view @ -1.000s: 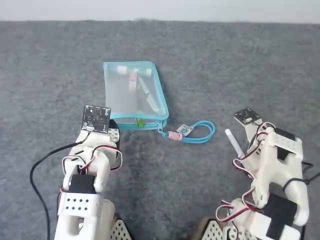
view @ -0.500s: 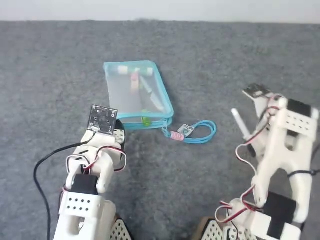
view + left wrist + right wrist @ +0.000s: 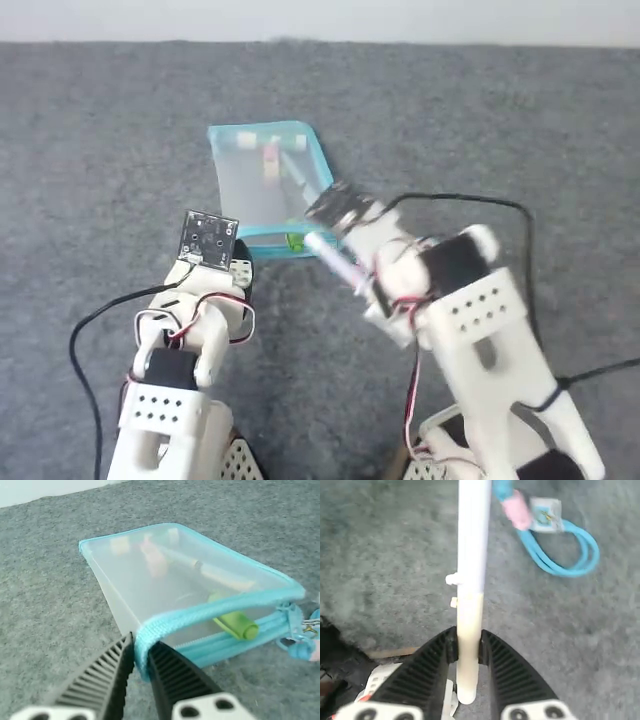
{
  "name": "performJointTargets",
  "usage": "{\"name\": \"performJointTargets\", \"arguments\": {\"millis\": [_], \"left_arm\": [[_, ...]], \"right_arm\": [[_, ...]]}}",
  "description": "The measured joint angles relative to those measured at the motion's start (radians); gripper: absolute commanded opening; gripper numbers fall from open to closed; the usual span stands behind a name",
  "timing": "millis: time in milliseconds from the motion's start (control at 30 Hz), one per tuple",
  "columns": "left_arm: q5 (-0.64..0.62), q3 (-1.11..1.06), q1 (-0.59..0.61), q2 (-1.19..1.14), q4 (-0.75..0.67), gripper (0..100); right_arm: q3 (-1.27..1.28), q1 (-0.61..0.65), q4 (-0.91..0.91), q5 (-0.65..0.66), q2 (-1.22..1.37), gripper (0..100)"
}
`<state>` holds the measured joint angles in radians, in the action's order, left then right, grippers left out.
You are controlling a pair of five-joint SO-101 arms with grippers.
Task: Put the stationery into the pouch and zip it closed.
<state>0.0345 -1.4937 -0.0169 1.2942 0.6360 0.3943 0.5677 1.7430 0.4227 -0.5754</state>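
A translucent pouch (image 3: 262,180) with a blue zipper rim lies on the grey carpet, with several pens and a green item (image 3: 235,625) inside. My left gripper (image 3: 141,647) is shut on the pouch's (image 3: 190,580) blue rim at its near corner; it sits at the pouch's near edge (image 3: 243,268). The right gripper (image 3: 468,650) is shut on a white pen (image 3: 471,565). Seen from above, the right gripper (image 3: 365,280) holds that pen (image 3: 332,256) with its tip at the pouch's near right corner. The pouch's blue loop strap (image 3: 565,555) and pink bead (image 3: 517,505) lie beyond the pen.
Grey carpet (image 3: 520,130) covers the table, with open room to the right and far side of the pouch. A pale wall edge (image 3: 320,20) runs along the back. The right arm's body (image 3: 480,330) crosses the middle foreground.
The right arm has swung from the right side leftward to the pouch's near right corner, carrying the white pen. The left arm stays nearly still; the pouch has shifted slightly.
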Motion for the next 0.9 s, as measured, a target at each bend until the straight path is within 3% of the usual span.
{"name": "performJointTargets", "arguments": {"millis": [167, 367, 733, 900], "left_arm": [[0.0, 0.0, 0.0, 0.0, 0.0, 1], [0.0, 0.0, 0.0, 0.0, 0.0, 1], [0.0, 0.0, -0.003, 0.0, 0.0, 1], [0.005, -0.025, -0.069, 0.0, 0.0, 1]], "right_arm": [[0.0, 0.091, 0.002, -0.009, 0.072, 0.7], [-0.023, 0.095, -0.025, -0.046, 0.238, 0.7], [-0.33, 0.095, -0.031, -0.11, 0.566, 0.7], [-0.52, 0.095, 0.003, -0.146, 0.727, 0.7]]}}
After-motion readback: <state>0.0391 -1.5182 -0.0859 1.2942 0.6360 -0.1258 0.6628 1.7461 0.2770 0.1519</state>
